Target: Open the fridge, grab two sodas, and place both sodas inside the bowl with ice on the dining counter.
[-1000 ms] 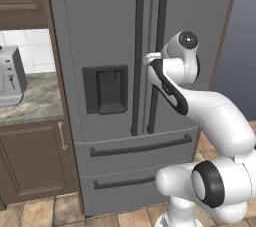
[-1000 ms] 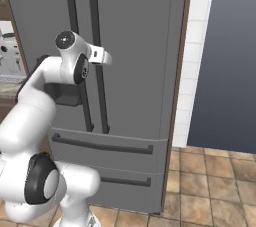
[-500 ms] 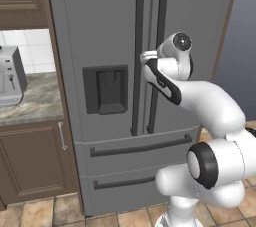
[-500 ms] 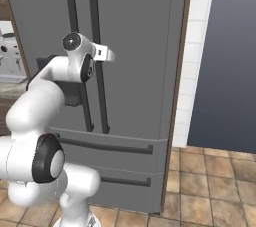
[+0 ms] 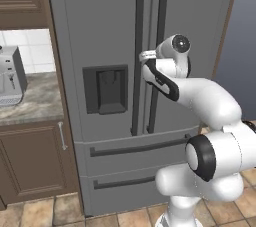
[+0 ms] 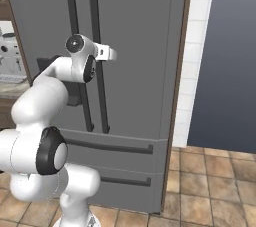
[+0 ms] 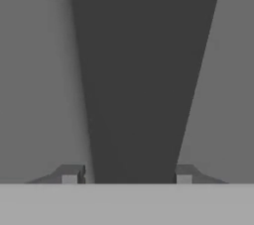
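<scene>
Opening the fridge: the fingers stand open on either side of its right door handle, not yet clamping it. Next, grip it and pull outward.

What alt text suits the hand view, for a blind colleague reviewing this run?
The tool, two small grey finger tips, straddles a long dark vertical handle on the tall grey fridge door, one tip close on each side.

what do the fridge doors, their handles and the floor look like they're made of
Fridge doors: smooth grey, like brushed or painted metal, with an even matte sheen and no grain. Handles: darker, probably coated metal or plastic, uniformly near-black. Floor: brown tiles, ceramic or stone by the look, with mottled squares and pale grout lines.
</scene>
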Available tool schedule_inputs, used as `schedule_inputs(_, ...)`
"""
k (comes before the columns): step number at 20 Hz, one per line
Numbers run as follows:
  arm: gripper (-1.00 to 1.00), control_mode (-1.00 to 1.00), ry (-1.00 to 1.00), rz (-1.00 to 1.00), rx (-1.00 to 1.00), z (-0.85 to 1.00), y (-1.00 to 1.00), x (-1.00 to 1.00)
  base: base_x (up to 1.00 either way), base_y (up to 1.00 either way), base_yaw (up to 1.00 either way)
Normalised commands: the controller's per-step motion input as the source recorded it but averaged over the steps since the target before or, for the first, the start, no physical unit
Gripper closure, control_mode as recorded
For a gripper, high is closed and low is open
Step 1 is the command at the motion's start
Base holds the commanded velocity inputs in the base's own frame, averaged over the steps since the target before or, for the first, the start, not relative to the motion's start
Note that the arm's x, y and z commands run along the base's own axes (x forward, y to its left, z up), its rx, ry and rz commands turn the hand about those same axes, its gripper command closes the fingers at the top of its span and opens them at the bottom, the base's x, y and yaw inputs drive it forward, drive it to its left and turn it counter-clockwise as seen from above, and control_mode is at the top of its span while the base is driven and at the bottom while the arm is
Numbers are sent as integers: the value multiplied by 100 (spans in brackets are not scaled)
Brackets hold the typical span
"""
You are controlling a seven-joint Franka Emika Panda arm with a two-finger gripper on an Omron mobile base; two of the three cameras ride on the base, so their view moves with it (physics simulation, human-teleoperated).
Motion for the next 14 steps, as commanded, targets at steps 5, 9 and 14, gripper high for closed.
schedule_inputs(5, 100, -100, 7, 0, 0, -6, -6, 14, 0, 0, 0)
schedule_inputs(9, 100, -100, -3, -3, 0, 5, -36, -73, 0, 0, 0)
schedule_inputs(14, 100, -100, -10, -2, 0, 21, -47, -98, 0, 0, 0)
